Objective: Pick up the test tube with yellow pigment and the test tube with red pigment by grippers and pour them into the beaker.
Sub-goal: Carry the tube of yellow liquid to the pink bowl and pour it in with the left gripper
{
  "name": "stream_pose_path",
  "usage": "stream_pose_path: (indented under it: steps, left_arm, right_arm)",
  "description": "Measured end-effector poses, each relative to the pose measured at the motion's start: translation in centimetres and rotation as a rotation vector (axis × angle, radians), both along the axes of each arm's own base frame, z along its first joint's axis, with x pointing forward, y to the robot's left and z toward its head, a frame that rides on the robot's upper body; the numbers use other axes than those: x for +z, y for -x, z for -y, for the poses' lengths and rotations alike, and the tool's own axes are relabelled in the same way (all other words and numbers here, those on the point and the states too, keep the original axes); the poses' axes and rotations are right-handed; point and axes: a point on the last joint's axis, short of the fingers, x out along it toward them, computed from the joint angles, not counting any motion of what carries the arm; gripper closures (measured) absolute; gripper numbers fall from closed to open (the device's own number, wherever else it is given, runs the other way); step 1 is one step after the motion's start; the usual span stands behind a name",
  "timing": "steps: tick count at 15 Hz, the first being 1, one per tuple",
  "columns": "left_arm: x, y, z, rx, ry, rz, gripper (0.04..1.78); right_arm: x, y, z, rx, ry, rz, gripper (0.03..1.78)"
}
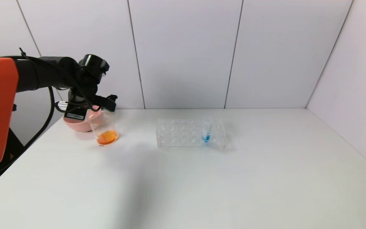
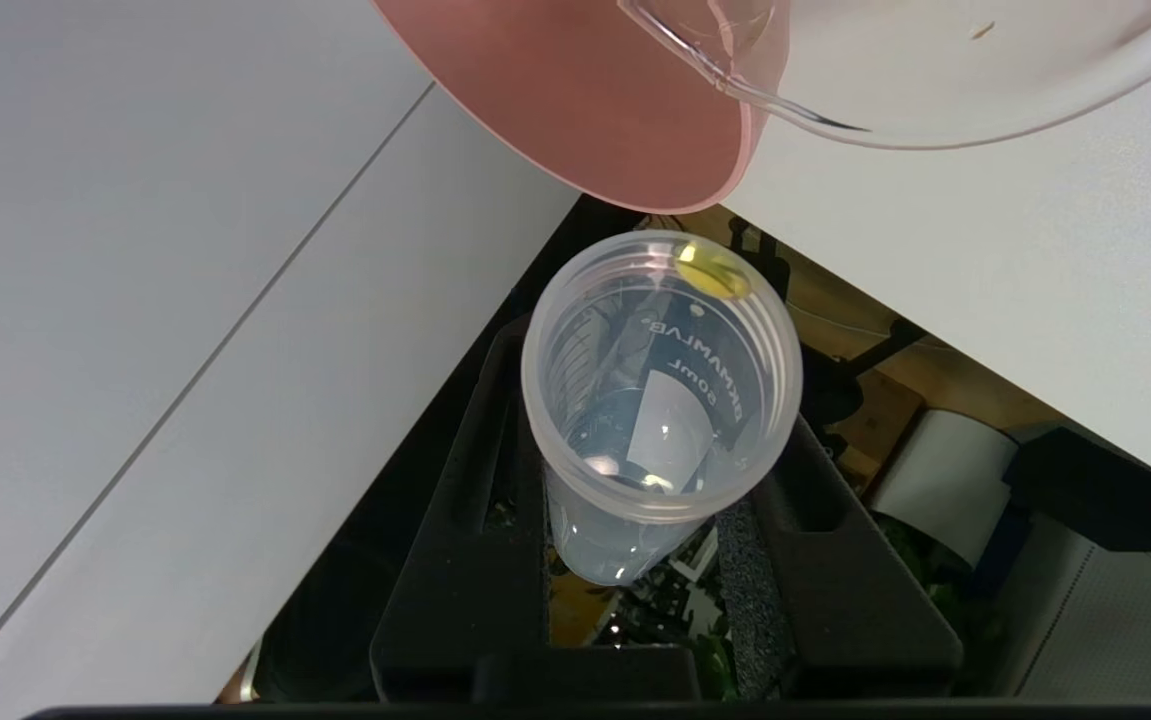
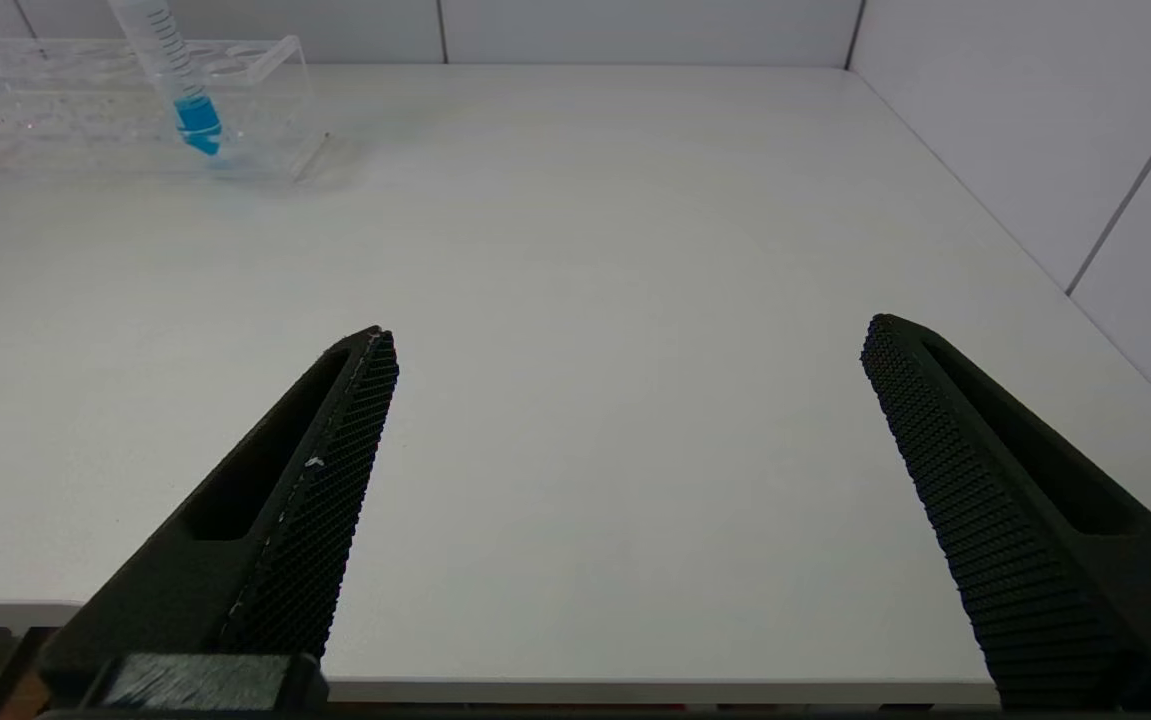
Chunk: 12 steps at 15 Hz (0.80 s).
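My left gripper [image 2: 655, 400] is shut on the test tube with yellow pigment [image 2: 635, 520]. The tube is tipped with its mouth toward the beaker and holds only a yellow drop at its lip [image 2: 712, 270]. In the head view the left gripper [image 1: 105, 102] hangs at the far left, just above the beaker [image 1: 104, 130], which holds orange liquid. The beaker's rim [image 2: 935, 110] lies just beyond the tube's mouth. The test tube with red pigment is out of view. My right gripper [image 3: 627, 335] stands open over the table's near edge, holding nothing.
A pink bowl [image 1: 76, 123] sits right behind the beaker, close under the left wrist. A clear tube rack [image 1: 183, 133] stands mid-table with one blue-liquid tube [image 1: 206, 129] in it. The white table [image 1: 233, 178] is walled at the back and right.
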Motion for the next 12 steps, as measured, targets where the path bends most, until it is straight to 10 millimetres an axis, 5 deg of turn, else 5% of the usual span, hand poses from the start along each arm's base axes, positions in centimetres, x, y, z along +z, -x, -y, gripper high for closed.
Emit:
stream_pose_path:
  steps: [12]
  left_arm:
    - [-0.02,0.0,0.02,-0.001,-0.001,-0.002,1.33]
  right_arm:
    - [0.0,0.0,0.0,0.0,0.0,0.0,0.11]
